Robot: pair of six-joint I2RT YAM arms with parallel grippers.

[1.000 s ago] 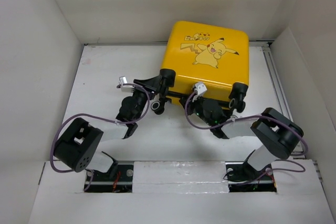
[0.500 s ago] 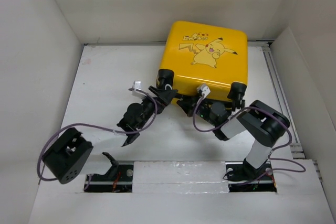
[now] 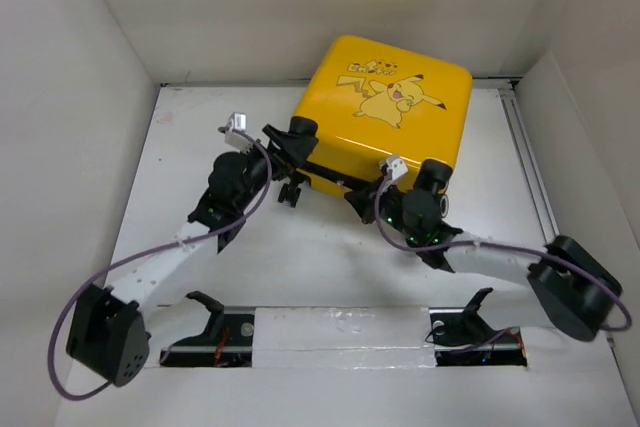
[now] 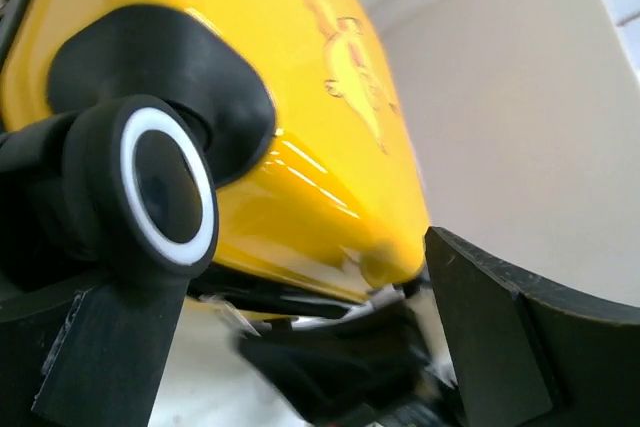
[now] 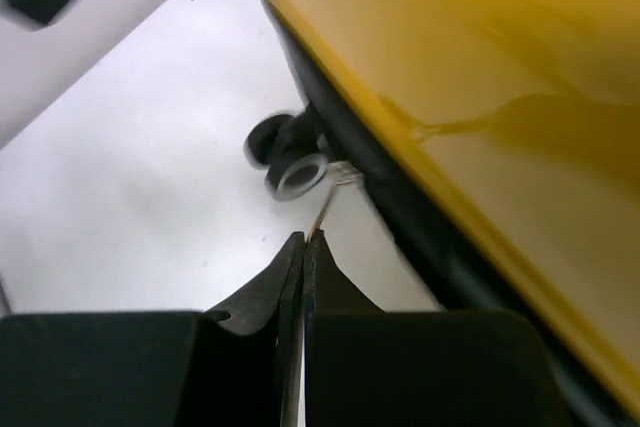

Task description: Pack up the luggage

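The right gripper (image 5: 305, 239) is pressing its fingers (image 5: 250, 332) fully together against the near side of the luggage (image 3: 420, 142). A thin silvery tab (image 5: 327, 209) is running from the fingertips up to the luggage's black zipper band (image 5: 400, 202), and the tips are pinching its end.

The left gripper (image 3: 285, 157) is holding its fingers (image 4: 95, 357) wide apart at the near left corner of the luggage. A caster wheel (image 4: 165, 192), black with a white ring, is sitting just above one finger. The other finger (image 4: 510, 327) is standing well to the side of it.

The luggage is lying closed on the white table (image 3: 200, 147) with its yellow printed shell facing up, and both arms are reaching to it from its near side. A second caster wheel (image 5: 297, 175) is resting on the table under the near left corner. A third wheel (image 3: 433, 172) is showing at the near right corner.

A Pikachu cartoon (image 3: 392, 97) is showing on the shell, with yellow lettering (image 3: 362, 67) beside it. In the top view that lettering is too small to read. In the left wrist view the print is lying at too shallow an angle to read.
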